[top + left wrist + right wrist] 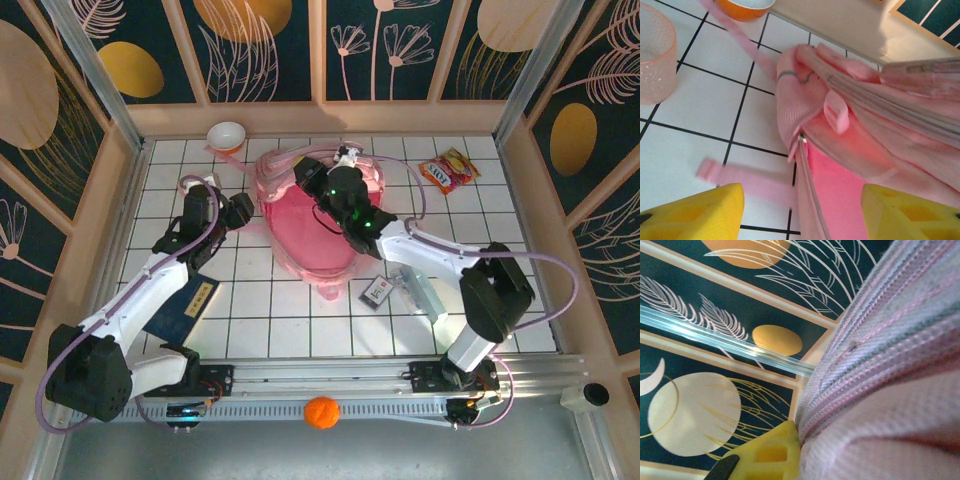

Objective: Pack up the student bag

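The pink bag (300, 235) lay in the middle of the white tiled table (500, 215), its top towards the far wall and its bottom towards the arms. The left gripper (240, 212) hung at the bag's left edge with its jaws spread wide. In the left wrist view its yellow fingertips (695, 212) stood well apart, and between them ran the side of the bag (850, 150) with its zipper (807, 170). Whether either fingertip touched the fabric could not be told. A pink strap (740, 177) lay flat on the tile just beside the left-hand fingertip, and a small loop (836, 112) stood up from the bag. Beyond it sat a translucent pink cup (655, 55) and an orange bowl (745, 7) near the wall. The right gripper (322, 183) was over the top of the bag, clenched on the fabric. In the right wrist view ribbed pink cloth (890, 365) pressed hard against its yellow finger (765, 455). To the right of the bag, near the far wall, lay a red and yellow packet (448, 170). A small dark card (377, 291) and a pale box (425, 292) lay near the bag's bottom right, under the right arm. A dark blue book (185, 305) lay under the left arm, and an orange ball (321, 412) sat by the front rail.
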